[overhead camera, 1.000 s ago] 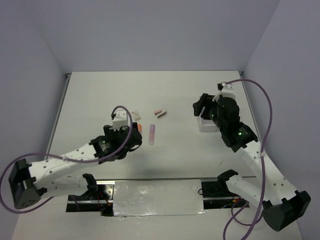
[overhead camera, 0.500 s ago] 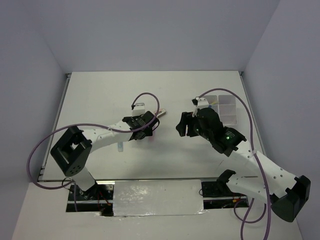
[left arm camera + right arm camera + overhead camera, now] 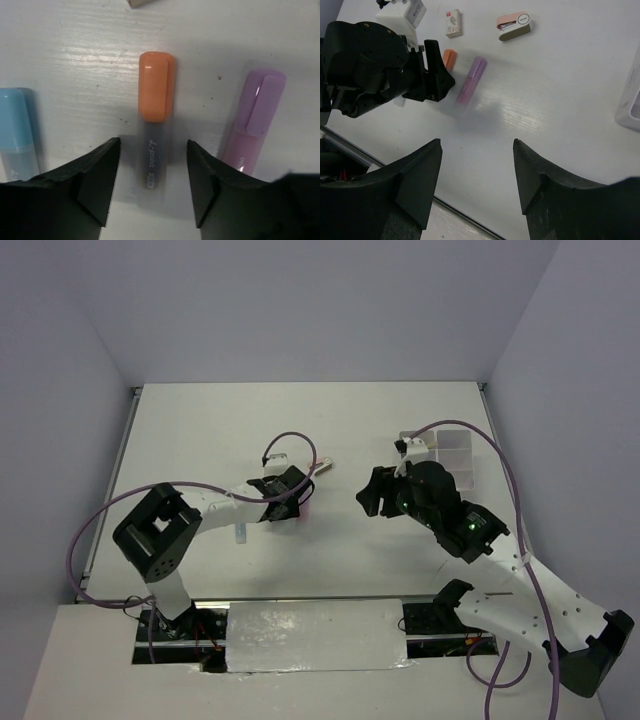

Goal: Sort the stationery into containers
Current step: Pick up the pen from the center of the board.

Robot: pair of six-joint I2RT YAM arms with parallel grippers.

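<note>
My left gripper [image 3: 154, 150] is open and low over the table, its fingers straddling an orange-capped marker [image 3: 156, 115] without touching it. A purple marker [image 3: 255, 117] lies to its right and a pale blue marker [image 3: 15, 132] to its left. From above, the left gripper [image 3: 288, 502] sits at the table's middle. My right gripper [image 3: 476, 145] is open and empty, hovering right of the markers [image 3: 372, 495]. It looks down on the purple marker [image 3: 471, 82] and the orange cap [image 3: 450, 57]. The translucent bins [image 3: 452, 455] stand behind the right arm.
A small white eraser [image 3: 452, 23] and a pink-and-tan stapler-like item [image 3: 514, 26] lie beyond the markers. A bin corner [image 3: 632, 97] shows at the right edge of the right wrist view. Grey walls enclose the table on three sides.
My left arm has reached out from the near left to the markers and settled over the orange one. My right arm has shifted a little toward the table's middle.
</note>
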